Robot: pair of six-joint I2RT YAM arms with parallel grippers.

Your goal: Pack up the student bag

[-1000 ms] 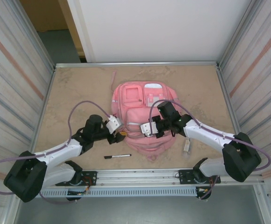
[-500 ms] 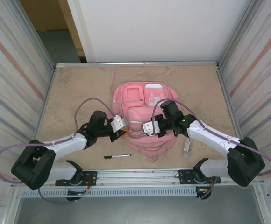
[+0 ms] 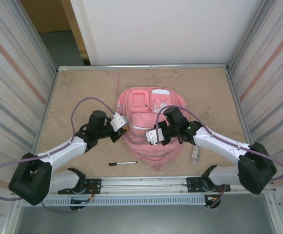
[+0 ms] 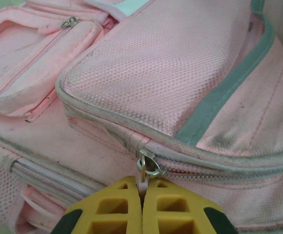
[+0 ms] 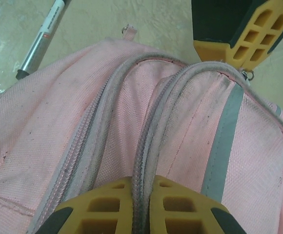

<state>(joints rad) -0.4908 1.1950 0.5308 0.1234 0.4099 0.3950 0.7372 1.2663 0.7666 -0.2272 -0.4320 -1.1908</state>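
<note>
Pulling with your left fingers (image 4: 113, 207), clenched on the zipper pull (image 4: 149, 166), follow the track's curve without yanking, while your right fingers (image 5: 107, 207), clamped on the zipper ridge (image 5: 146, 141), steady the pink student bag (image 3: 151, 105) lying mid-desk (image 3: 78, 87).

We find no text, brand, number or sign that can be read in any of the views. In the right wrist view, at the upper left of the frame, the marker pen (image 5: 40, 39) carries a short band of red print on its grey barrel, but we cannot make out its characters. The light patches on the student bag (image 3: 151, 127), at the centre of the top view, are too small for us to tell any lettering.
</note>
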